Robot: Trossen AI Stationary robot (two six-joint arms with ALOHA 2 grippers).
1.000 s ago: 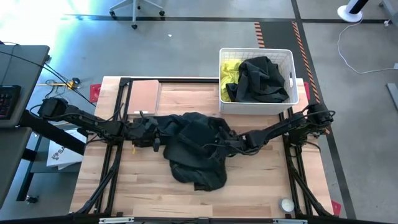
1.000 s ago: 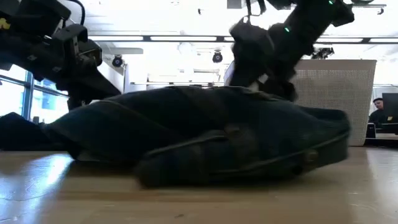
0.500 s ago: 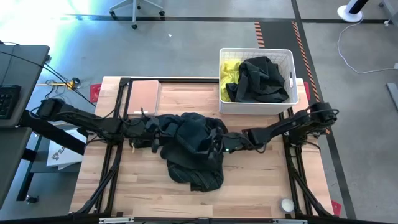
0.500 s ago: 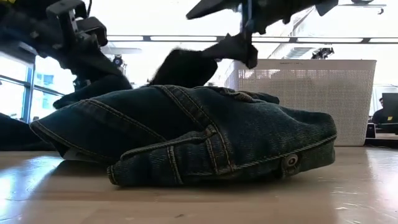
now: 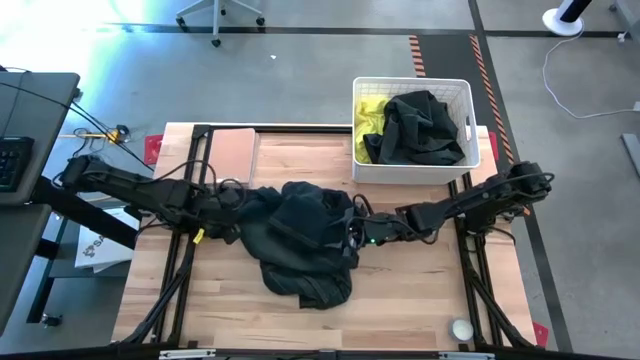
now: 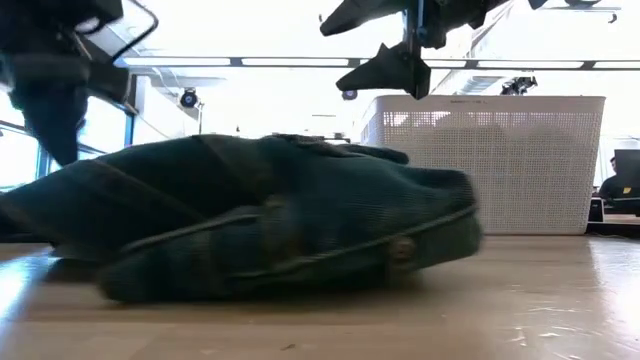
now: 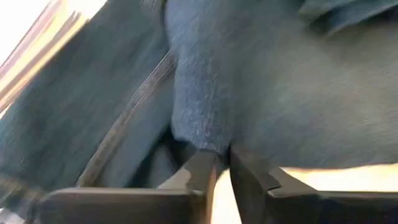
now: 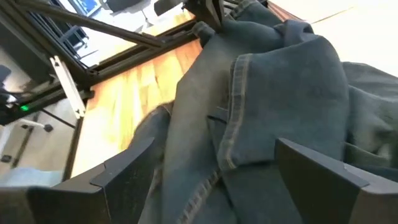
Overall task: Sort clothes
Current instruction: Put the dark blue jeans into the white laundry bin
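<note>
Lying bunched at the middle of the counter (image 5: 420,290), a dark denim garment (image 5: 300,240) is flanked by both arms. The left claw (image 5: 232,212) is clenched on the garment's left edge; in the left wrist view, fabric is pinched between the nearly closed fingers (image 7: 202,171). The right claw (image 5: 358,234) is positioned just beside the garment's right edge with its jaws spread and released, nothing held. A white basket (image 5: 410,88) at the counter's far right corner contains a neon yellow garment (image 5: 370,112) and a black garment (image 5: 420,128). Compared with half a second ago, the denim garment is shifted slightly leftward, and the right claw is raised clear of it.
</note>
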